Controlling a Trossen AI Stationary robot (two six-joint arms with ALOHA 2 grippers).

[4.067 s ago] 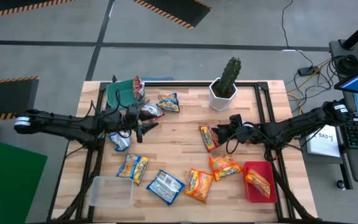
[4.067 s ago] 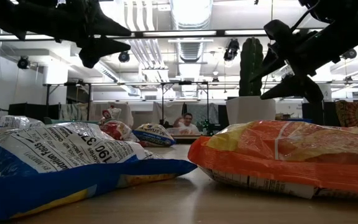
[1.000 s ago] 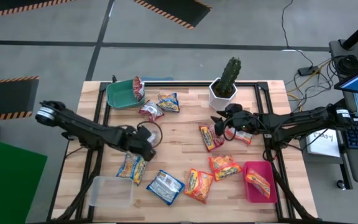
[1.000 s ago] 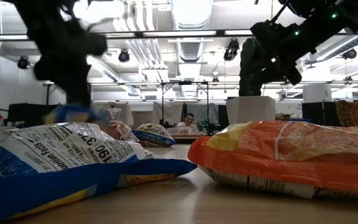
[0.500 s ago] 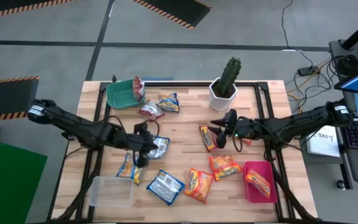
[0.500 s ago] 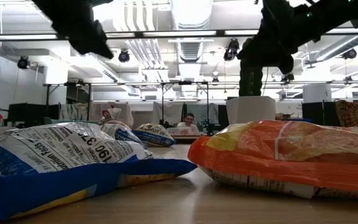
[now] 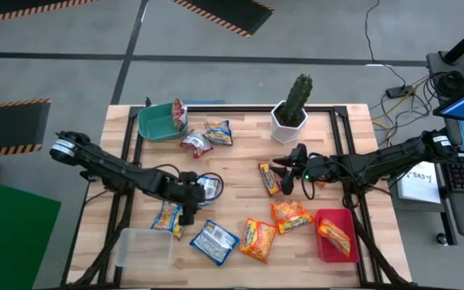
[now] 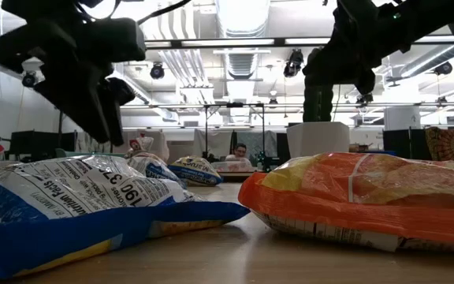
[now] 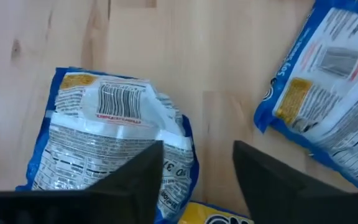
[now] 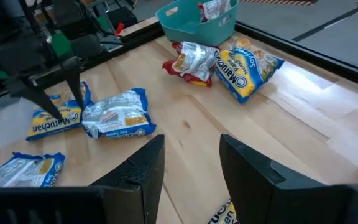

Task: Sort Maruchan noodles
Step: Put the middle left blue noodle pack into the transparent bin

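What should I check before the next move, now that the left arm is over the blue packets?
1. Left pincer open and empty: ok, nothing between the fingers.
2. Blue packet below it lies free on the wood: ok, though a yellow-labelled packet touches its edge.
3. Second blue packet clear of the left fingers: ok, apart.
4. Clear tray unobstructed: ok, no packet seen in it.
5. Right pincer empty: ok, the gap shows bare table.
6. Right pincer lined up on the orange packet: cannot tell, it hovers close beside it.
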